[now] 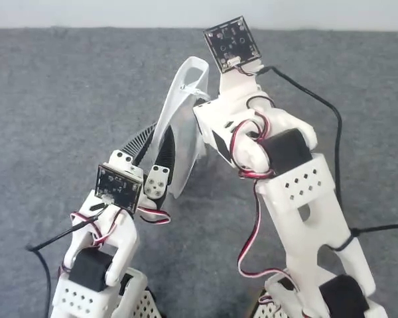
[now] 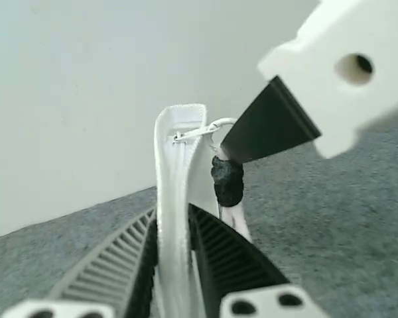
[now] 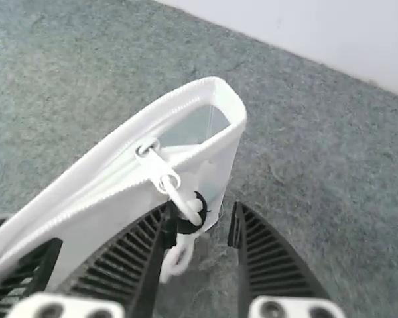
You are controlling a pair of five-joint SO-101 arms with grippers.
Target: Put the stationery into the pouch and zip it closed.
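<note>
A translucent white pouch (image 1: 179, 112) hangs lifted above the grey mat. My left gripper (image 1: 152, 149) is shut on its zip edge, and the left wrist view shows the pouch (image 2: 176, 199) pinched between the ribbed fingers of that gripper (image 2: 172, 218). In the right wrist view the zip slider (image 3: 146, 147) sits partway along the pouch (image 3: 119, 205), and the mouth gapes beyond it. My right gripper (image 3: 201, 209) is open at the pull tab (image 3: 166, 175). The tab's black-knotted cord (image 3: 194, 211) rests against one finger. What is inside the pouch cannot be made out.
The grey mat (image 1: 53, 99) spreads bare around both arms. A pale wall (image 1: 86, 13) borders its far edge. A black cable (image 1: 318, 99) trails across the mat on the right, and another cable (image 1: 40, 255) lies beside the left arm's base.
</note>
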